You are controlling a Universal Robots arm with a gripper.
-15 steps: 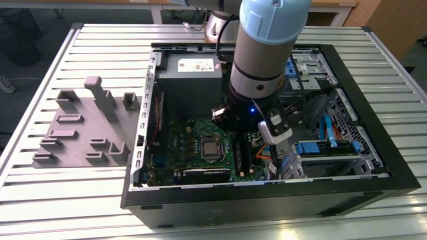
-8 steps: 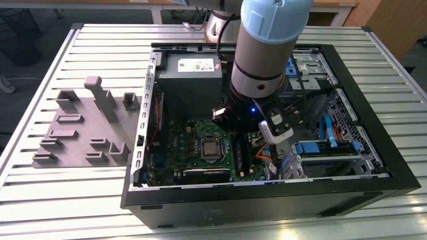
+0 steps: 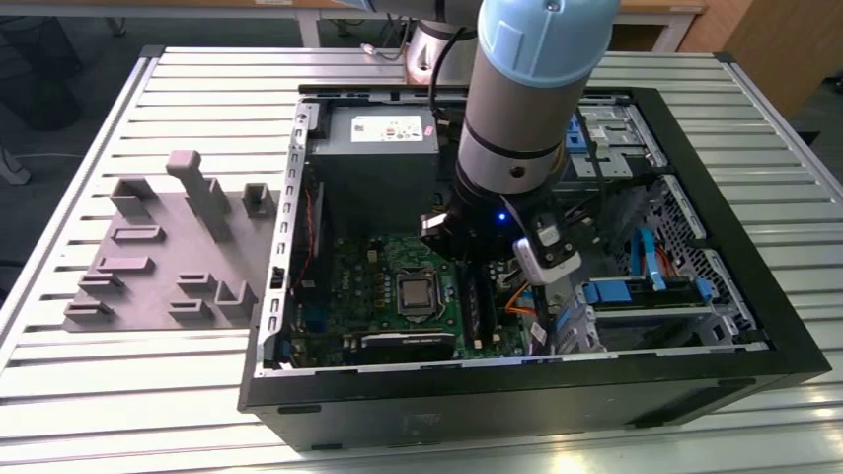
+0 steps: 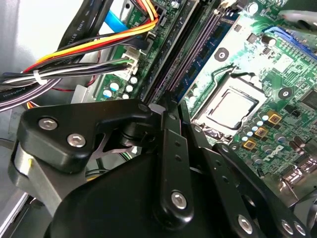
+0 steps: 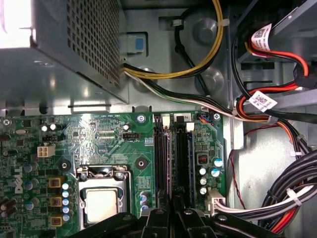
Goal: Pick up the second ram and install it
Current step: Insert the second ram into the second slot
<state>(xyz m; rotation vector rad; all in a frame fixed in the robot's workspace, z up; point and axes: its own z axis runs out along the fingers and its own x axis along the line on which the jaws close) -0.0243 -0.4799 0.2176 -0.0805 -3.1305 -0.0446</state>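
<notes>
The second ram (image 5: 172, 163) shows as a thin dark blue board seen edge-on, standing among the black memory slots (image 5: 161, 163) on the motherboard. In the second wrist view the second ram (image 4: 195, 67) runs along the slots (image 4: 198, 34) up to my fingertips. My gripper (image 5: 173, 210) is lowered over the middle of the stick, and its fingers (image 4: 171, 144) are drawn together there. In the exterior view the arm (image 3: 527, 99) reaches down into the open computer case, over the slots (image 3: 481, 306).
A grey fixture tray (image 3: 158, 267) lies at the exterior view's left, outside the case (image 3: 737, 296). The power supply (image 3: 375, 148) sits at the back of the case. Cable bundles (image 5: 277, 109) crowd one side of the slots, and the processor socket (image 5: 101, 203) lies on the other.
</notes>
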